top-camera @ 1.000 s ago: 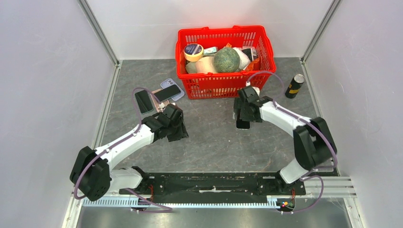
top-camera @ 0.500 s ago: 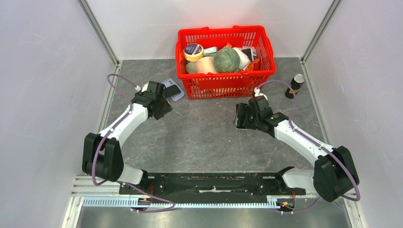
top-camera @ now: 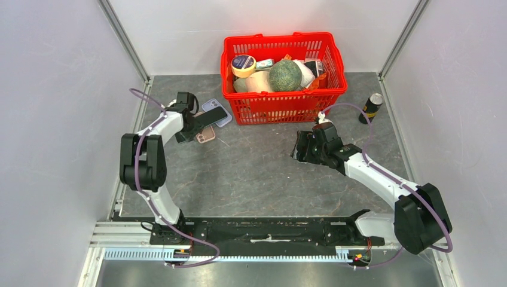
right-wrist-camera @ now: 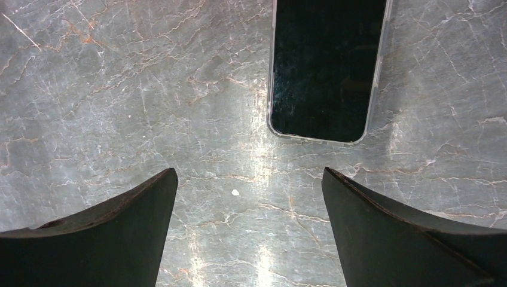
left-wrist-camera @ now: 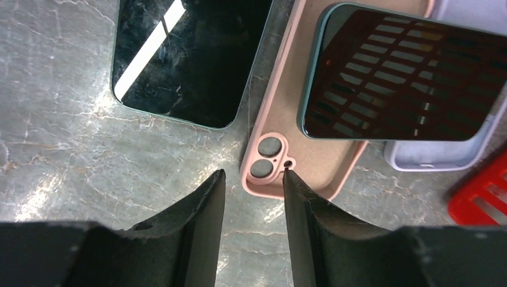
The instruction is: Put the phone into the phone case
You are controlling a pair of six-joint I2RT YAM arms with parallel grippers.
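Top cam overhead, sees whole table (top-camera: 263,179). 2 wrist cams close, facing down; pink case (left-wrist-camera: 287,119) shared left/top.

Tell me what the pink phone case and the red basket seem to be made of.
The pink case is probably soft silicone or rubber, matte: no glare, rounded edges. The red basket looks like moulded plastic, slightly glossy, with uniform lattice walls.

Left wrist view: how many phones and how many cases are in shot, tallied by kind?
Phones: 2 (dark phone, teal-edged phone)
Cases: 2 (pink case, lavender case)
Total: 4
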